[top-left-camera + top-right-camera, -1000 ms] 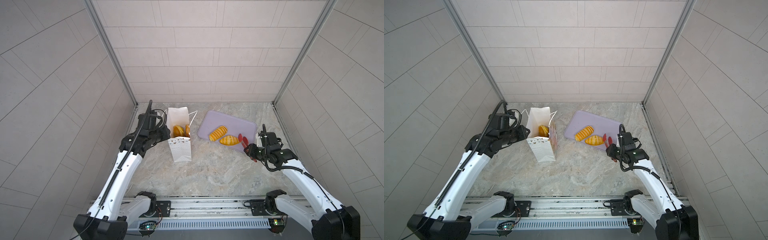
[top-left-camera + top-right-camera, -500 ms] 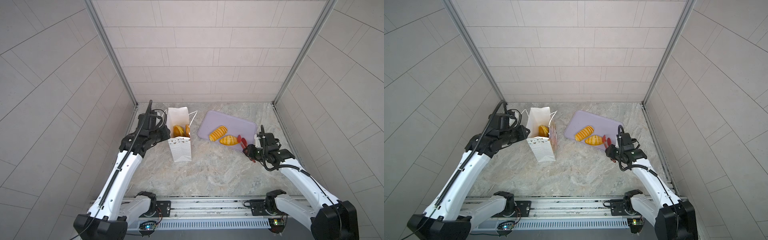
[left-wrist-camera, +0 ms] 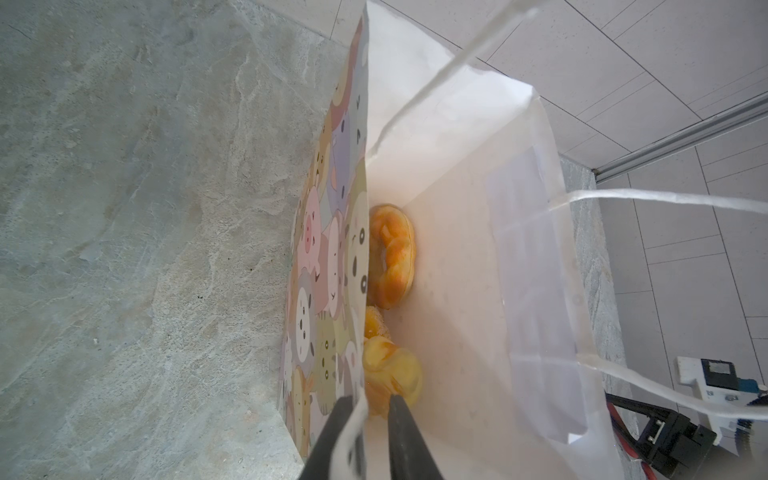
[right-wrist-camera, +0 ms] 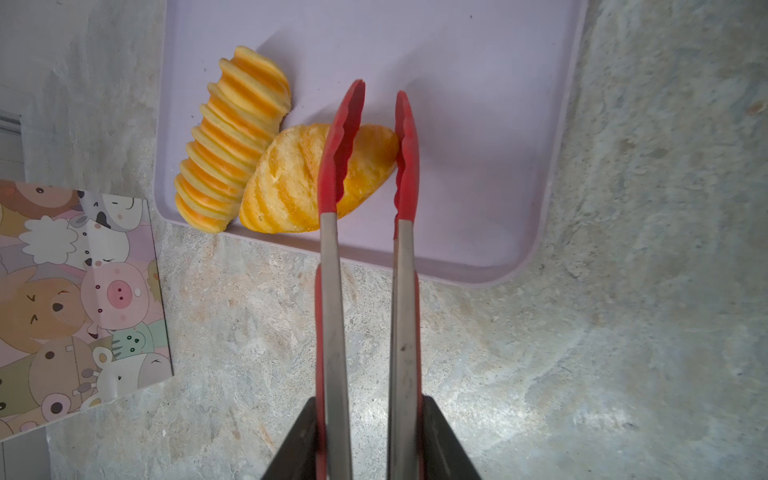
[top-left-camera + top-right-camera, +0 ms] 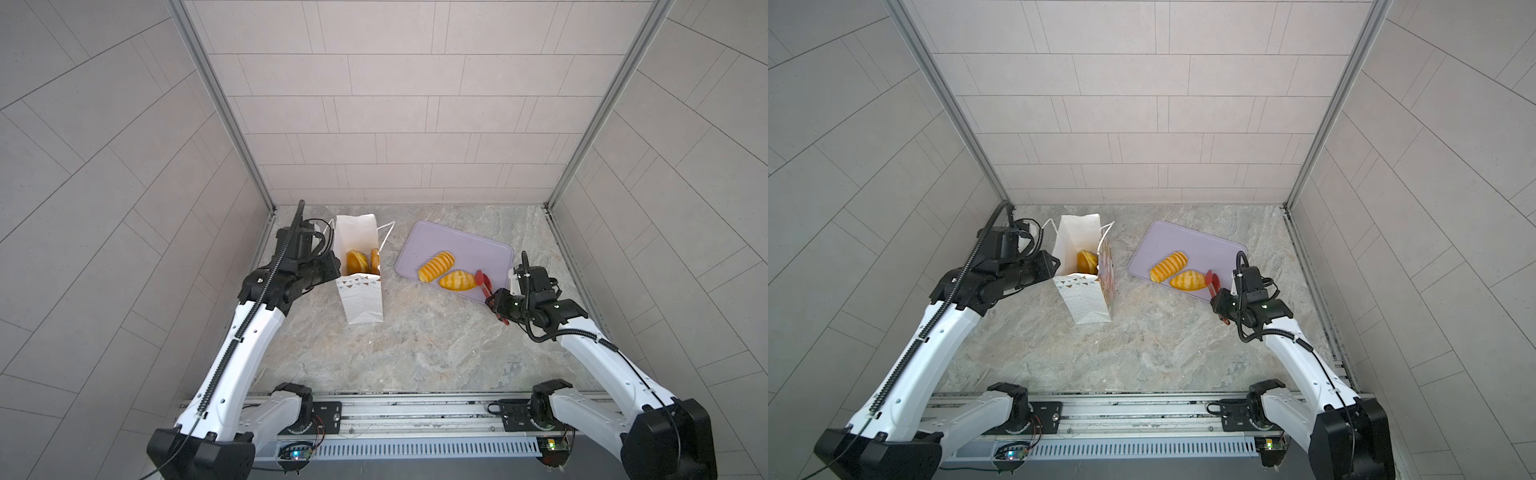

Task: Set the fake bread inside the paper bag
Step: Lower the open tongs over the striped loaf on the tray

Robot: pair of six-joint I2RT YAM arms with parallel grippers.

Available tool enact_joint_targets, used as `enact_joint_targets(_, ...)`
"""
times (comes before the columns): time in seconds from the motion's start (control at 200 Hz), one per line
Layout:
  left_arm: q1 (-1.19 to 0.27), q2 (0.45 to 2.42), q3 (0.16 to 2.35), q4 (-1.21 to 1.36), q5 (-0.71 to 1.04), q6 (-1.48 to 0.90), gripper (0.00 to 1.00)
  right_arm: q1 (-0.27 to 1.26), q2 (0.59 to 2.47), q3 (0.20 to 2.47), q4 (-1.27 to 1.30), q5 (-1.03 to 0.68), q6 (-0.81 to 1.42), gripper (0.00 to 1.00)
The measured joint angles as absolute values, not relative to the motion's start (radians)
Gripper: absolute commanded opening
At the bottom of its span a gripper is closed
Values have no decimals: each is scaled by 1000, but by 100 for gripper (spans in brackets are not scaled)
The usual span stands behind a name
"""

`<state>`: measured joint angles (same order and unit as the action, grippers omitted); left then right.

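Tongs [image 4: 332, 270] in right gripper [image 4: 370, 424] stand part-open, straddling the scored loaf [image 4: 291, 183] near its end, not yet clamped. I'd close slowly, nearer mid-loaf, before lifting toward the paper bag [image 5: 361, 303].

two white-shelled arms [image 5: 249, 357] with black joints, black ribbed cable conduits [image 5: 286, 245] and black bases [image 5: 199, 453]

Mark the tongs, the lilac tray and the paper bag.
tongs [image 4: 336, 160]: right wrist view, on a red tip.
lilac tray [image 5: 469, 248]: in a top view, bare surface.
paper bag [image 5: 362, 303]: in a top view, dotted front panel.
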<state>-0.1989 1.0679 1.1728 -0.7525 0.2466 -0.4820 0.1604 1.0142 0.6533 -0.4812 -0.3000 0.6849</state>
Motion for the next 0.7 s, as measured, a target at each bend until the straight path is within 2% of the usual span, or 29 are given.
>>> enact_joint_targets(0.701,-199,1068,1173,-753,246,-482,22,124,995,729,-533,-308,669,19)
